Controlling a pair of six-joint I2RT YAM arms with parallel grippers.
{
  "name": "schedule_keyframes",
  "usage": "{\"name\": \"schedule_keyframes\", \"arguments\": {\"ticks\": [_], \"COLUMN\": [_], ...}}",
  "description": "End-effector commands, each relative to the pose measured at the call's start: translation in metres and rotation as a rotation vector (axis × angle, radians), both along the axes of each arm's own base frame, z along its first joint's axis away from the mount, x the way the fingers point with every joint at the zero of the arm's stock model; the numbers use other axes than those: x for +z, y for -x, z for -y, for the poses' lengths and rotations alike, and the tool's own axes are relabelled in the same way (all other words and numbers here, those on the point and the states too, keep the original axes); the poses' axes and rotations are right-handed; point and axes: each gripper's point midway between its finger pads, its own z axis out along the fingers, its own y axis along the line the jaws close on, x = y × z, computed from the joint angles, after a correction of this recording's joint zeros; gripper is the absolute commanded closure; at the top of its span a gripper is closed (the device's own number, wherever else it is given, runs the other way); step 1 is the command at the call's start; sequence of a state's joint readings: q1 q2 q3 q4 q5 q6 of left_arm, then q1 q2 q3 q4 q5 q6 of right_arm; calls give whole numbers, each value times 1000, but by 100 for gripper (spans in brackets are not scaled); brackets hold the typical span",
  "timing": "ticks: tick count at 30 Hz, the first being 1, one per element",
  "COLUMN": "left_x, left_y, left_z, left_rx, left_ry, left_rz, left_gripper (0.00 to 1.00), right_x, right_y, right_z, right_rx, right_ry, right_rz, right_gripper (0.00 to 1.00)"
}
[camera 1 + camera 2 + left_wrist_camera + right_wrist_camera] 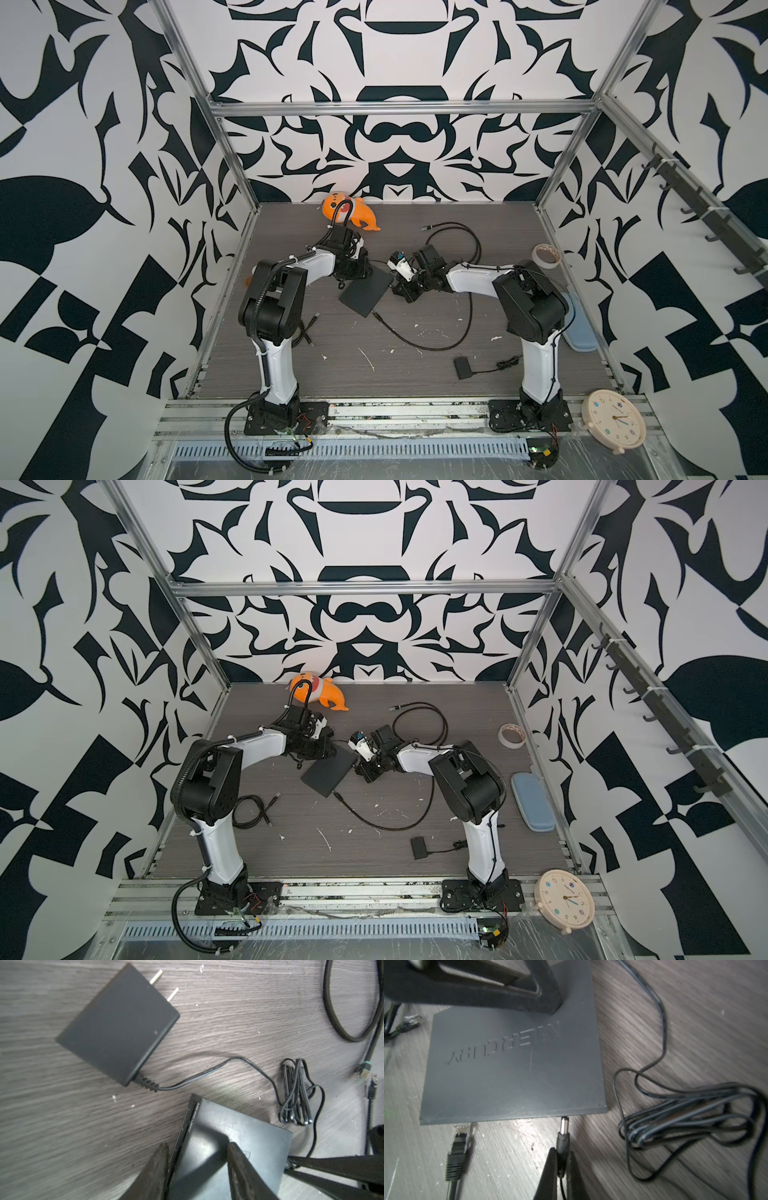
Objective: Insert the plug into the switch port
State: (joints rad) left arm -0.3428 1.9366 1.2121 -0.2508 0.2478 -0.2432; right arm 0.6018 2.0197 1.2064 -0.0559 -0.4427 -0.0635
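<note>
The switch (512,1068), a flat black box marked MERCURY, lies at the table's middle in both top views (365,293) (328,771). My left gripper (198,1145) is open astride its far end, one finger over the top face and the other beside the side edge. My right gripper (563,1150) is shut on the plug (564,1136), a small black barrel plug. Its metal tip sits right at the switch's near edge. The port is hidden under that edge. The plug's thin cord runs to a coiled bundle (685,1109) and a black power adapter (118,1022).
An Ethernet connector (459,1142) lies against the same switch edge, beside the plug. Black cables (453,245) loop behind the right arm and by the left arm (253,808). An orange fish toy (351,212), tape roll (546,254), blue case (579,324) and clock (613,419) ring the workspace.
</note>
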Motion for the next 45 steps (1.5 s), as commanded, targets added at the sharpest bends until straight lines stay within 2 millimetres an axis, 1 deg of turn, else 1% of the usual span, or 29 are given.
{"name": "schedule_keyframes", "arguments": {"ticks": [1,5,9,14,17,20,24,27,31,35,38,42,45], "left_x": [-33,-33,-32,-33,-34,-35,-37,-38,-40,-43,-45,-46,-48], "left_y": [33,35,37,42,48,56,67,69,72,72,70,69,71], "left_z": [-4,-3,0,5,10,15,22,23,22,20,20,22,24], "left_rx": [-19,-25,-33,-63,-103,-153,-221,-227,-232,-235,-234,-245,-254], "left_ry": [-82,-79,-75,-54,-37,-38,-80,-92,-94,-113,-124,-125,-114], "left_rz": [-117,-120,-119,-132,-150,-171,-187,-193,-197,-194,-202,-210,-221], "left_gripper": [52,53,53,55,55,56,57,58,59,60,60,61,62], "right_x": [0,-1,8,16,16,25,38,45,43,47,40,28,28], "right_y": [1,0,-2,-12,-24,-30,-35,-38,-42,-39,-36,-45,-51], "right_z": [-6,-6,-8,-8,-7,-11,-15,-18,-20,-23,-22,-12,-10], "right_rx": [-4,-11,-10,-31,-75,-72,-68,-68,-71,-22,26,-3,-42], "right_ry": [1,32,13,5,7,-19,-10,-27,-34,-54,-15,55,71], "right_rz": [-49,-89,-81,-10,46,87,89,93,112,144,144,185,223], "right_gripper": [93,94,94,94,94,94,94,95,96,95,95,95,96]}}
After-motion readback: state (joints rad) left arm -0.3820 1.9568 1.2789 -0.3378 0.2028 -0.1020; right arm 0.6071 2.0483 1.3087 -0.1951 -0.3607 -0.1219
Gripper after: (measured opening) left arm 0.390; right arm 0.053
